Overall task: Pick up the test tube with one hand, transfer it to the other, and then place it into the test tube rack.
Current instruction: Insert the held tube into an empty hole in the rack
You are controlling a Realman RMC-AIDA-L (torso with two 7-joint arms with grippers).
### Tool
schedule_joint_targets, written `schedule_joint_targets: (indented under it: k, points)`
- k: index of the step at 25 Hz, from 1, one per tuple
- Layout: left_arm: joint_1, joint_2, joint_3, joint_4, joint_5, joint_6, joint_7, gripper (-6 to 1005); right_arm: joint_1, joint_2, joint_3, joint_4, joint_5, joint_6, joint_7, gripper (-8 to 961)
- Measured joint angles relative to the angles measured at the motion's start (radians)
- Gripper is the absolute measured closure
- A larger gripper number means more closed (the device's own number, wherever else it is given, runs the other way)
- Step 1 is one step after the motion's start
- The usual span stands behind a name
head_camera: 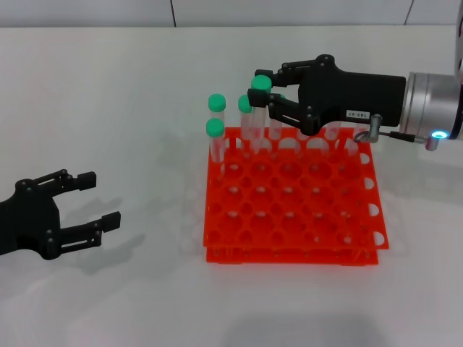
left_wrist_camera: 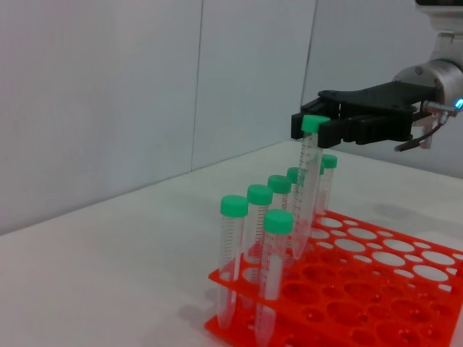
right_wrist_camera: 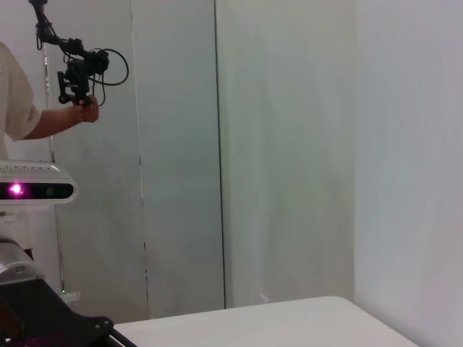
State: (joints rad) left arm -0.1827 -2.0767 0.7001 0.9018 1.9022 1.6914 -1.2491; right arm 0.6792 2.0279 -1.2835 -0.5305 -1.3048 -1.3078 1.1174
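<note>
My right gripper [head_camera: 260, 87], with a white label on its wrist, is shut on the green cap of the test tube [head_camera: 261, 82] above the far left part of the orange-red test tube rack [head_camera: 289, 257]. The tube hangs nearly upright. In the left wrist view the gripper [left_wrist_camera: 315, 124] holds the tube [left_wrist_camera: 309, 181] with its round end down at the top tier of the rack [left_wrist_camera: 376, 307]; I cannot tell whether it sits in a hole. My left gripper [head_camera: 100, 198] is open and empty, low over the table left of the rack.
Several other green-capped tubes [head_camera: 215, 129] stand in the rack's left and far rows, close around the held one; they also show in the left wrist view [left_wrist_camera: 233, 217]. The right wrist view shows a wall and a person's arm [right_wrist_camera: 29, 108].
</note>
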Motion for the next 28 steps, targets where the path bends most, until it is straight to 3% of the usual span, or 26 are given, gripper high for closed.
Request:
schedule_joint_targets:
  k: [13, 28]
  points:
    - [-0.001, 0.0, -0.003, -0.001, 0.002, -0.001, 0.002, 199, -0.001, 0.0, -0.122, 0.001, 0.1, 0.066, -0.009, 688]
    - [-0.001, 0.001, -0.004, 0.0, 0.002, -0.001, 0.002, 199, -0.014, 0.0, -0.132, -0.004, 0.122, 0.077, -0.008, 688]
